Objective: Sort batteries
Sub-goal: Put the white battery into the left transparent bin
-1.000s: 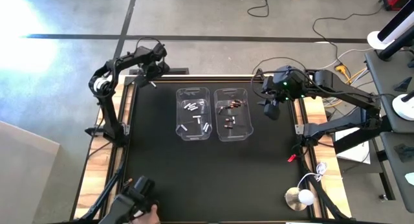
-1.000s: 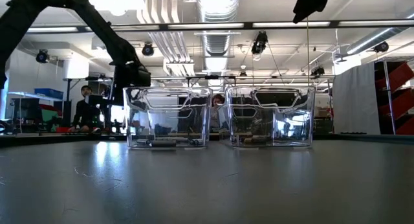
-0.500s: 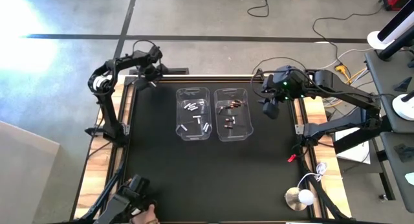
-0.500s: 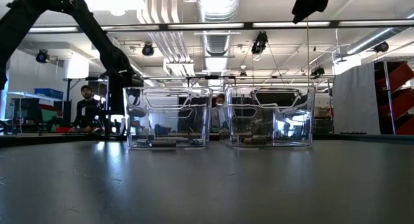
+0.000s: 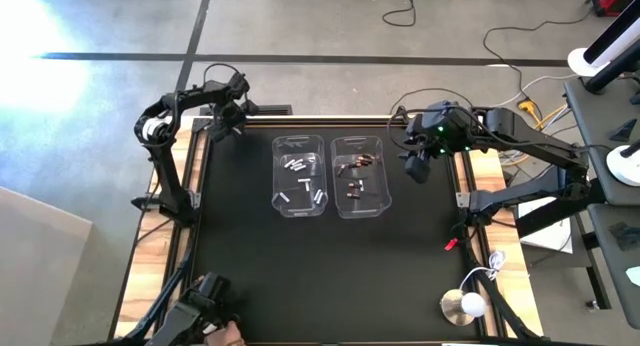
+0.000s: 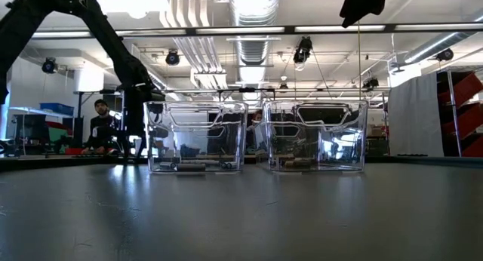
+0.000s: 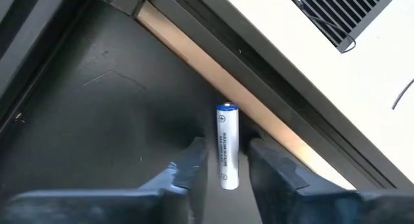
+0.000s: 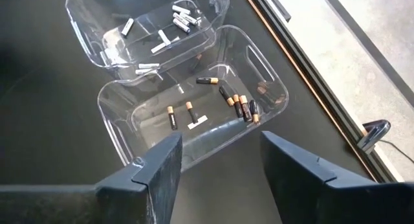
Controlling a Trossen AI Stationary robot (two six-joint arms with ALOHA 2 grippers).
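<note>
A silvery-white battery (image 7: 226,143) lies flat on the black table by its far edge, at the far left corner. My left gripper (image 7: 226,164) (image 5: 223,119) points down over it, open, with one finger close on each long side. A thin dark gap shows on both sides. Two clear bins stand mid-table. The left bin (image 5: 276,176) holds several silvery-white batteries (image 8: 174,17). The right bin (image 5: 384,181) holds several dark batteries with copper ends (image 8: 239,106). My right gripper (image 5: 417,169) (image 8: 220,166) hangs open, high above the table, right of the bins.
The wooden strip and dark rail of the table's far edge (image 7: 259,107) run just beyond the battery. A small red clip (image 5: 451,244) and a white round thing (image 5: 463,306) lie near the right edge. A person's hand and a dark device (image 5: 210,301) show at the near left.
My left gripper has sunk toward the table at the far left corner and shifted slightly toward the left edge, still pointing down. The right arm has kept its place.
</note>
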